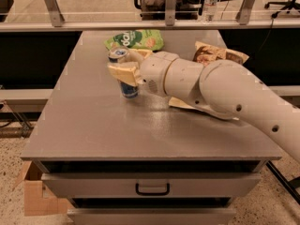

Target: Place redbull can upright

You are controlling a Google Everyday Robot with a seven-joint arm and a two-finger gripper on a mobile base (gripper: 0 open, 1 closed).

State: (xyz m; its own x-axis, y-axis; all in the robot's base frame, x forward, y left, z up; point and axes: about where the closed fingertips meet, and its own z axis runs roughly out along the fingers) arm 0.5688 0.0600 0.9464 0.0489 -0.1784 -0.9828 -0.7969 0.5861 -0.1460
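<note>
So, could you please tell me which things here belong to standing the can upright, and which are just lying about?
Part of the job:
can, held upright
tool, clamped round the can, over the table towards its far left

Lying about:
green bag
brown bag
yellow bag, mostly under the arm
water bottle, behind
cardboard box, on the floor

Place: an office-like robot lab.
Furniture: grey drawer cabinet with a broad tabletop.
Floor: speckled terrazzo; cardboard box at 7 o'clock.
Background: metal railing at 12 o'clock; castered chair base at 1 o'clock.
Pincer: at 11 o'clock on the tabletop, clasping the redbull can.
</note>
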